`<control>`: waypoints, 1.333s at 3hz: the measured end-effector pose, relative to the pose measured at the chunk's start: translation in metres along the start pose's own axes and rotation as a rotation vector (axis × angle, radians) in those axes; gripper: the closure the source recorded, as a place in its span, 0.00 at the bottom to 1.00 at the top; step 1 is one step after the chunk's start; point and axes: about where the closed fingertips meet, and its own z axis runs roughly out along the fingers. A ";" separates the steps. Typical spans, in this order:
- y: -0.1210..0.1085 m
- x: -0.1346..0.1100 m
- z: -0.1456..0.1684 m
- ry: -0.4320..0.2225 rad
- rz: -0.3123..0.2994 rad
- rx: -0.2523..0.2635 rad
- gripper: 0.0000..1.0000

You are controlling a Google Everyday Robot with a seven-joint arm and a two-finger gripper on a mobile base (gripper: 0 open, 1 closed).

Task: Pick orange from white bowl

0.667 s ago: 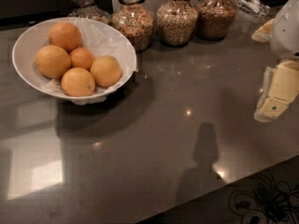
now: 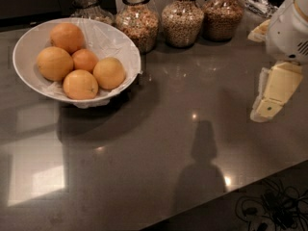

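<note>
The white bowl (image 2: pixel 29 42), lined with crinkled plastic film, stands at the far left of the dark counter and holds several oranges. The pale yellow-orange, slightly egg-shaped orange (image 2: pixel 109 72) lies at the bowl's right side, beside a small reddish one (image 2: pixel 85 59) and a rounder one (image 2: pixel 80 84) at the front. My gripper (image 2: pixel 272 93), cream-coloured under a white wrist, hangs at the right edge of the view, above the counter and far to the right of the bowl, holding nothing.
Several glass jars of grains (image 2: pixel 182 18) stand in a row at the back of the counter, right of the bowl. The counter's front edge (image 2: pixel 231 191) runs diagonally at the bottom right, with cables (image 2: pixel 269 208) on the floor beyond.
My gripper has shifted slightly left, toward the bowl. The bowl and oranges have not moved.
</note>
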 end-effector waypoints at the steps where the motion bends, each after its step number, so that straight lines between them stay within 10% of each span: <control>1: -0.019 -0.028 0.017 -0.071 -0.060 0.009 0.00; 4: -0.038 -0.072 0.043 -0.171 -0.124 -0.001 0.00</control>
